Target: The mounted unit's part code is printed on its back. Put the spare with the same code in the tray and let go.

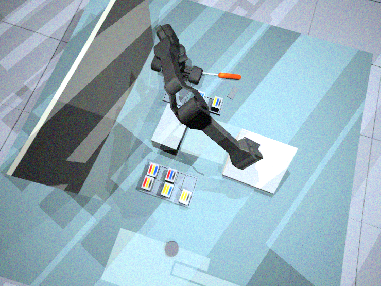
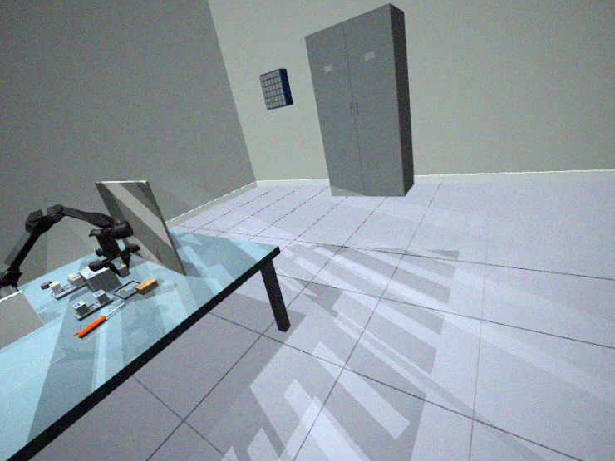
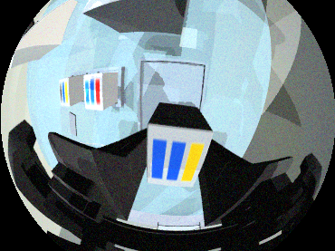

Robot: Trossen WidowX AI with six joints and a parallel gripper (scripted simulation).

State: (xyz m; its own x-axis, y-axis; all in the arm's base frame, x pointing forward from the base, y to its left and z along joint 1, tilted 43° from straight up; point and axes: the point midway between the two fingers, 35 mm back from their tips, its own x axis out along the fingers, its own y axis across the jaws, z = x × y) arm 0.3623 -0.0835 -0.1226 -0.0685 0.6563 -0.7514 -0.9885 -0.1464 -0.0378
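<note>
Screwdriver [image 1: 229,76] [image 2: 92,326] behind the small rack [image 1: 210,111] [image 2: 93,311] (seen from above), block [image 1: 169,129] [image 2: 100,280] between racks [image 1: 180,175] [image 2: 66,293]

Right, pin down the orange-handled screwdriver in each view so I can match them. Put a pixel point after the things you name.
Top: above centre, right of the arm [image 1: 229,76].
Exterior: lower left, on the table [image 2: 92,326].
Wrist: not visible.
Shared landmark: the pale box [image 1: 169,130] [image 2: 100,280] [image 3: 142,19].

matt black arm [image 1: 220,136] [image 2: 81,214], smooth glossy orange screwdriver handle [image 1: 229,76] [image 2: 92,326]
</note>
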